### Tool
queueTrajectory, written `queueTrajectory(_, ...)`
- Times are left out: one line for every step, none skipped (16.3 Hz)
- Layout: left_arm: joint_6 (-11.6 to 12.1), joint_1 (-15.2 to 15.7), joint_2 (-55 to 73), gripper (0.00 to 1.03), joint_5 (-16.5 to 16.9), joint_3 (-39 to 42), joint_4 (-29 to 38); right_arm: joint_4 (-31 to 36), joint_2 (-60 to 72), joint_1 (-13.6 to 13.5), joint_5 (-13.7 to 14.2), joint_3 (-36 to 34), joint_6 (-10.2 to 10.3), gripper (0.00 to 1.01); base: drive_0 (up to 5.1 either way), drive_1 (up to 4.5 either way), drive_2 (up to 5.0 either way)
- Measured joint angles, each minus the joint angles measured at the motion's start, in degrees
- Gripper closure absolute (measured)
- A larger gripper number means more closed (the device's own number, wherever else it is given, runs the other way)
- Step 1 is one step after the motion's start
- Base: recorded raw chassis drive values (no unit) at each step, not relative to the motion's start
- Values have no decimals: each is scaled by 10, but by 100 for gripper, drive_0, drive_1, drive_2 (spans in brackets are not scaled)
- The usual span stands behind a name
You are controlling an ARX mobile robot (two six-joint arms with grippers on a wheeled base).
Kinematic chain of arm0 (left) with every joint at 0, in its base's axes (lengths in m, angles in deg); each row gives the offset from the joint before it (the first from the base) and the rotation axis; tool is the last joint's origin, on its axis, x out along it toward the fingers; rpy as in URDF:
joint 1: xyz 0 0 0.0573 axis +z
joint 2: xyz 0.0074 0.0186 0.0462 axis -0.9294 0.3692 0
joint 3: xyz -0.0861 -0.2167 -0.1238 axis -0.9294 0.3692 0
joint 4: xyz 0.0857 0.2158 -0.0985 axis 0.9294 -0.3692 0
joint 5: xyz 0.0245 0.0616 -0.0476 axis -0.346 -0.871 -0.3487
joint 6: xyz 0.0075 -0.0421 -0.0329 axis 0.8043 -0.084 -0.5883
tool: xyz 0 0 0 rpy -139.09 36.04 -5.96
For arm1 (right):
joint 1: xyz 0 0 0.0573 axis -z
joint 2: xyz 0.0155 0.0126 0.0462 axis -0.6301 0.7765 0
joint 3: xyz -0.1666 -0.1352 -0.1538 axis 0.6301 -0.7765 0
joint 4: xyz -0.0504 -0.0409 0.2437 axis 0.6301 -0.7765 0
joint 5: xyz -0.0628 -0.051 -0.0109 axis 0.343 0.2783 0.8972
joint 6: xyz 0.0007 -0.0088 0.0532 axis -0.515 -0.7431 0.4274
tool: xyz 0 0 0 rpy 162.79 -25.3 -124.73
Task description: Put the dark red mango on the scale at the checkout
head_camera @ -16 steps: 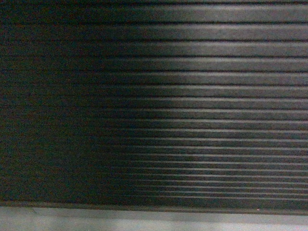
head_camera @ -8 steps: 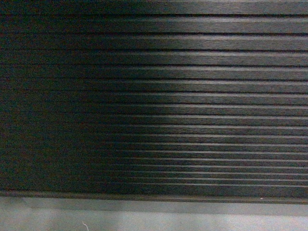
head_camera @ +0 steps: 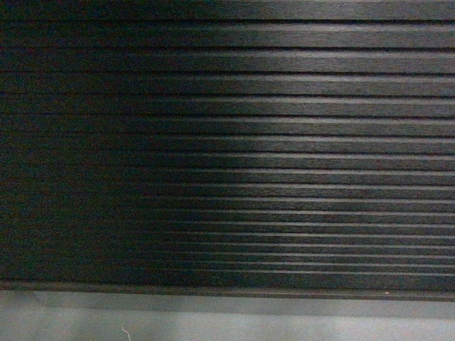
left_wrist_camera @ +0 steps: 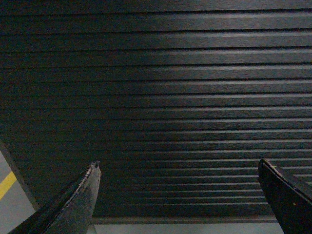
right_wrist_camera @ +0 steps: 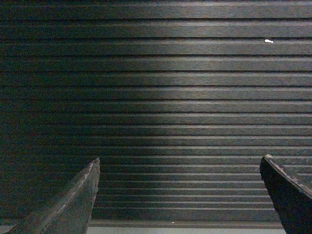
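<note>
Both hands, left hand (left_wrist_camera: 178,195) and right hand (right_wrist_camera: 179,195), gaped empty before the dark ribbed slatted wall (head_camera: 227,142); neither mango nor scale showed, so the step couldn't be judged.

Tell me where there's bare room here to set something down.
Only the grey floor strip below the dark slatted panel, which fills every view. No mango, scale or counter shows. Both open grippers, left and right, frame only slats.

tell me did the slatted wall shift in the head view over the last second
Yes. The slatted wall sits higher in frame: its bottom edge rose, exposing more grey floor below. Most of the shift came early.
</note>
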Motion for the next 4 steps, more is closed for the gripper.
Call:
queueTrajectory(0,0,0,5,0,0,0,0,0,0,0,0,0,3,0,0,0)
queueTrajectory(0,0,0,5,0,0,0,0,0,0,0,0,0,3,0,0,0)
queueTrajectory(0,0,0,5,0,0,0,0,0,0,0,0,0,3,0,0,0)
queueTrajectory(0,0,0,5,0,0,0,0,0,0,0,0,0,3,0,0,0)
